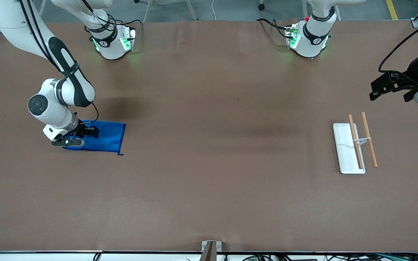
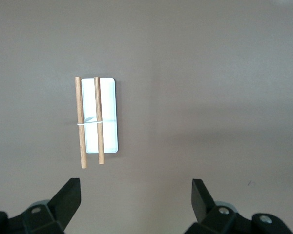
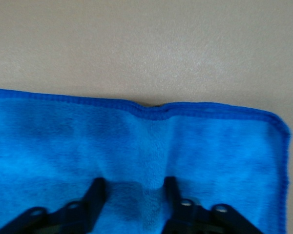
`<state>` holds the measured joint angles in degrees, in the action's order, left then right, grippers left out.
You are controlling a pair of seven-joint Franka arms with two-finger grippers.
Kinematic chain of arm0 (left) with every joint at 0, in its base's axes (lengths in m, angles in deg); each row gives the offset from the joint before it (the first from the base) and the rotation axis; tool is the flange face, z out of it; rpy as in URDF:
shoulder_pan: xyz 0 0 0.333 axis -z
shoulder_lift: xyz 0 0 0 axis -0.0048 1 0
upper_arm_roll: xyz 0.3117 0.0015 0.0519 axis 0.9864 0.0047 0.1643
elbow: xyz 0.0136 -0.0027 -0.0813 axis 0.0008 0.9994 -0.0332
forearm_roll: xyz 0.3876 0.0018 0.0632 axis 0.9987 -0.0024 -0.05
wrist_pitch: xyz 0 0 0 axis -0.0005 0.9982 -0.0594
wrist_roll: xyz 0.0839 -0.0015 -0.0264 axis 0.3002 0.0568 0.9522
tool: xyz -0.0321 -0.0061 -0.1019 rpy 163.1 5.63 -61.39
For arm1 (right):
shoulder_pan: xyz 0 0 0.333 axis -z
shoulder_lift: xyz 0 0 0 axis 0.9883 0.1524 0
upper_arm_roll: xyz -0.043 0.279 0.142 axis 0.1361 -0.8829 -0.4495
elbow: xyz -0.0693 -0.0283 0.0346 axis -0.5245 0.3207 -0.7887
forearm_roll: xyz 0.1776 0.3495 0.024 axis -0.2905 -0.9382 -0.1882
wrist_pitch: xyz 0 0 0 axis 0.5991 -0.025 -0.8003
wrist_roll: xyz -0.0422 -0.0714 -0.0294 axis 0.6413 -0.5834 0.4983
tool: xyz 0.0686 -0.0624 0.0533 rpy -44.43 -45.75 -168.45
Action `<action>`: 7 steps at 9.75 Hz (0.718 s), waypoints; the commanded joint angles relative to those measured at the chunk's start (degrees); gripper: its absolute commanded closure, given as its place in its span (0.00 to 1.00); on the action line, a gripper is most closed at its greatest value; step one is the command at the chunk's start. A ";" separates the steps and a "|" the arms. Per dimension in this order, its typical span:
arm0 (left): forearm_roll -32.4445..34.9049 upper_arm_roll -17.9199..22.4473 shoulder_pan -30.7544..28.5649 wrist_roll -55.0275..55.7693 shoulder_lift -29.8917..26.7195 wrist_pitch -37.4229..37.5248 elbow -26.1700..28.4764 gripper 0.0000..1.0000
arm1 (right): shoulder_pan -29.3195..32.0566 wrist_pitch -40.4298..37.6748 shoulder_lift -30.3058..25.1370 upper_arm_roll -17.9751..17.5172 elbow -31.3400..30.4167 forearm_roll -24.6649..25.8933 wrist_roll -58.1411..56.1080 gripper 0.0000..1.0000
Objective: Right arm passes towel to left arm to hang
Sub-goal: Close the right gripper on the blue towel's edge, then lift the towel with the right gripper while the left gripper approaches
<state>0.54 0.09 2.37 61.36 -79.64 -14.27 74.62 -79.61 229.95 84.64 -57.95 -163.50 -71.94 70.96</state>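
Front view: towel (image 1: 103, 137) lies flat at the right arm's end of the table. Right gripper (image 3: 132, 192) presses down on it, fingers pinching up a ridge of cloth. Left gripper (image 2: 136, 195) waits spread, well apart, above the rack (image 1: 347, 148).

towel (image 1: 103, 137): royal blue | rack (image 1: 345, 152): white, wooden rods | table (image 1: 209, 181): brown

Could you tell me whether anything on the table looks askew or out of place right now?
Only one small thing: the towel is bunched into a ridge between the right claw's fingers pressing on it, puckering its edge. The rack, toward the left arm's end, stands level, and the left claw waits open above it.
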 commanded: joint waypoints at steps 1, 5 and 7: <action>1.14 -0.19 -0.08 -0.76 0.07 -0.42 1.21 0.00 | 1.01 -0.66 -1.23 -0.62 -1.18 0.55 -1.23 0.95; 1.23 0.08 -1.05 -1.03 0.24 -0.51 0.33 0.00 | 0.75 -20.64 -2.63 -0.71 11.43 -0.24 -1.32 0.99; 1.32 -0.01 -1.05 -1.12 0.51 -0.51 0.24 0.00 | -0.12 -33.39 -3.33 -1.23 20.23 -2.50 -0.79 0.99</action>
<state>0.66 0.25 1.34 61.21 -79.67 -14.57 73.72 -79.67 202.71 82.42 -58.30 -147.45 -72.68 70.52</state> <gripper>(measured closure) 0.000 0.943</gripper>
